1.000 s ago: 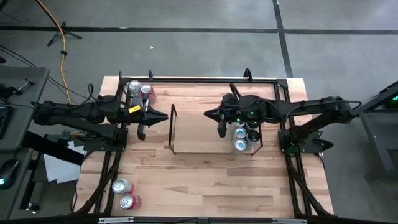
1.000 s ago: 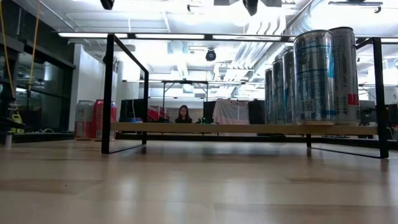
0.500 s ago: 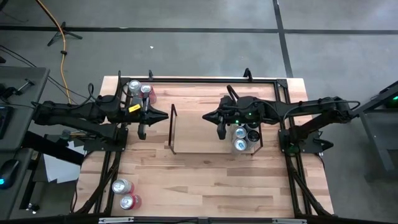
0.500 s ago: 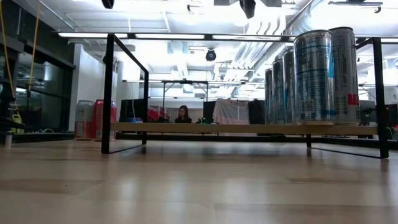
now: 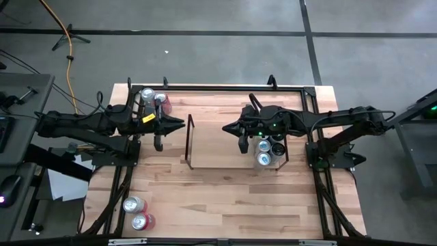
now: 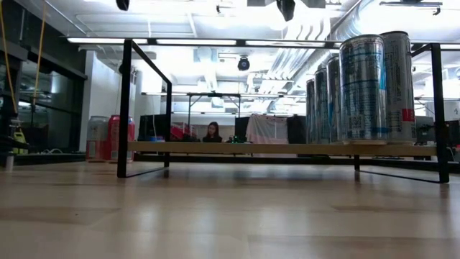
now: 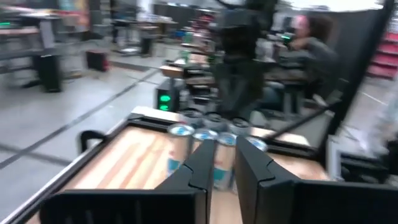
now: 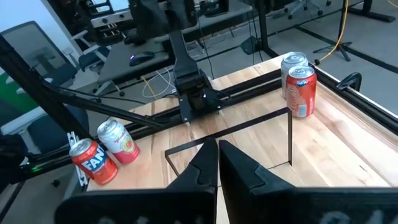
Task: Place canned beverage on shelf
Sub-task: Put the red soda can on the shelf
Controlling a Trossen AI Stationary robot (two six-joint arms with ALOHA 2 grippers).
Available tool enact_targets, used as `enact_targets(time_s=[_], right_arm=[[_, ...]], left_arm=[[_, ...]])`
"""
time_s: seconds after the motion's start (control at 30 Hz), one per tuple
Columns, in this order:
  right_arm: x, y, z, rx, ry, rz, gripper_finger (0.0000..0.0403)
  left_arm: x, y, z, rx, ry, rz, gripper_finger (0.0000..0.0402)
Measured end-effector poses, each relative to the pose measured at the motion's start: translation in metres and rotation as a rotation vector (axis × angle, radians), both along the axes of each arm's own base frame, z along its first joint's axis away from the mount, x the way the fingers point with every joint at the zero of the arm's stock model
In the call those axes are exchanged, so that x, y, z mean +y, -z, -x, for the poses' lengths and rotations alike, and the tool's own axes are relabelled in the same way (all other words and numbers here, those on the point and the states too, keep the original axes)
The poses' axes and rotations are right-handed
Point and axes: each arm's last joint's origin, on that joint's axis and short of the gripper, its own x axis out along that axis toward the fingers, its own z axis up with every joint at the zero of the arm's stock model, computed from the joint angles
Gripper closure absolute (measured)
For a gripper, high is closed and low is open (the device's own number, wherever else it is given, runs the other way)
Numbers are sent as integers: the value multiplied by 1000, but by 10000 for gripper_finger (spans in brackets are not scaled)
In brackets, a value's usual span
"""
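I've got both arms up over the table (image 5: 225, 195), nothing held in either. L gripper (image 5: 179, 126) sits left of centre in the high view, tip aimed toward the shelf's (image 5: 232, 166) left end frame, just short of it. In the L wrist view its fingers (image 7: 205, 165) show a thin gap, so narrow, barely cracked, w/ nothing between them. R gripper (image 5: 229, 128) sits about mid-frame in the high view, over the shelf, pointing left; in the R wrist view its fingers (image 8: 204, 165) are pressed together, closed, empty.

Shelf: black rod rack at centre of the high view, long axis running left-right. Shelved cans (image 5: 265, 150) stand clustered at its right end, partly under the R arm's wrist. In the low view they show at right of frame as a row of tall silver cans (image 6: 363, 88) on the shelf board (image 6: 280, 148).

Loose cans still off the shelf: one pair (image 5: 154, 98) at upper left of the table in the high view, silver plus red, just above the L arm; second pair (image 5: 138, 213) at lower left of the table, standing near the table's rail. In the low view the upper-left pair (image 6: 106, 137) shows at far left, upright.

A person (image 6: 212, 132) sits in the room behind, mid-frame in the low view.
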Motion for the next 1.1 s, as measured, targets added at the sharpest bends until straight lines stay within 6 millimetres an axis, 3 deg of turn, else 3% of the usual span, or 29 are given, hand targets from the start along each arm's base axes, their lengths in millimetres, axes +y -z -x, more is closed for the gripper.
enact_targets(time_s=[0.27, 0.4, 0.5, 0.83, 1.1], right_arm=[[0, 0, 0, -1, 16, 0, 402], [-1, 0, 0, -1, 24, 3, 402], [-1, 0, 0, -2, 41, 8, 402], [-2, 0, 0, -5, 59, -15, 402], [-2, 2, 1, 25, 57, -6, 402]], left_arm=[[24, -15, 9, 50, -267, 71, 287], [47, -27, 17, 164, -431, 113, 227], [70, -25, 19, 313, -561, 144, 188], [154, 40, 20, 832, -863, 434, 102], [188, 68, 21, 905, -976, 615, 90]])
